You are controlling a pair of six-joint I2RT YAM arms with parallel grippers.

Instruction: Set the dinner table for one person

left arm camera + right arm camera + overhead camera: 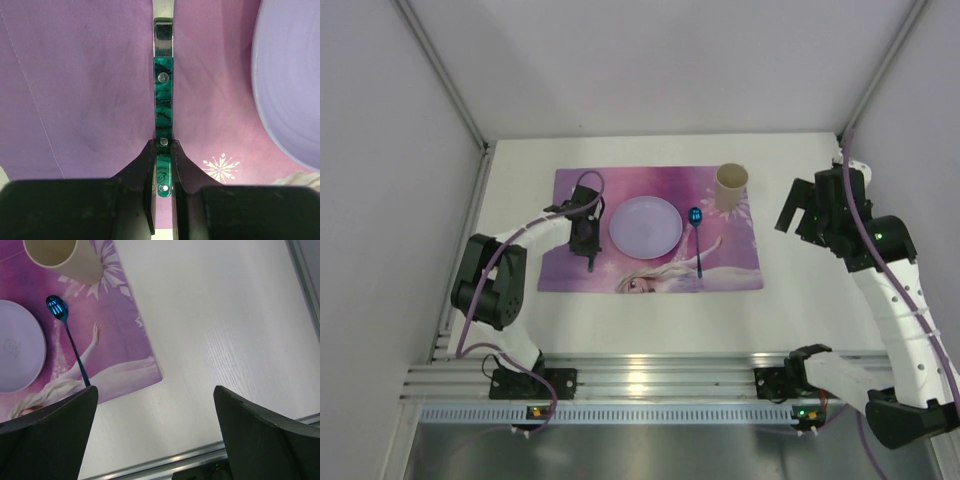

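Left gripper [586, 238] bent low over left edge of placemat [560, 275], clamped on green-handled utensil [163, 100]. Right gripper [800, 208] raised near right edge of dinner table [650, 320], jaws wide apart. Pale walls [670, 60] enclose.

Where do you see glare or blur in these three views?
Top external: glare patches on the rail. Left wrist: the left fingers are dark and soft, the green handle sharp. Right wrist: the right fingers blurred; bright reflection in the spoon bowl.

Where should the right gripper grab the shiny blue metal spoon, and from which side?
Probably mid-handle, from straight above, jaws across its width: the shiny blue metal spoon lies flat on the pink-purple printed placemat, its handle slim, with bare mat on either side.
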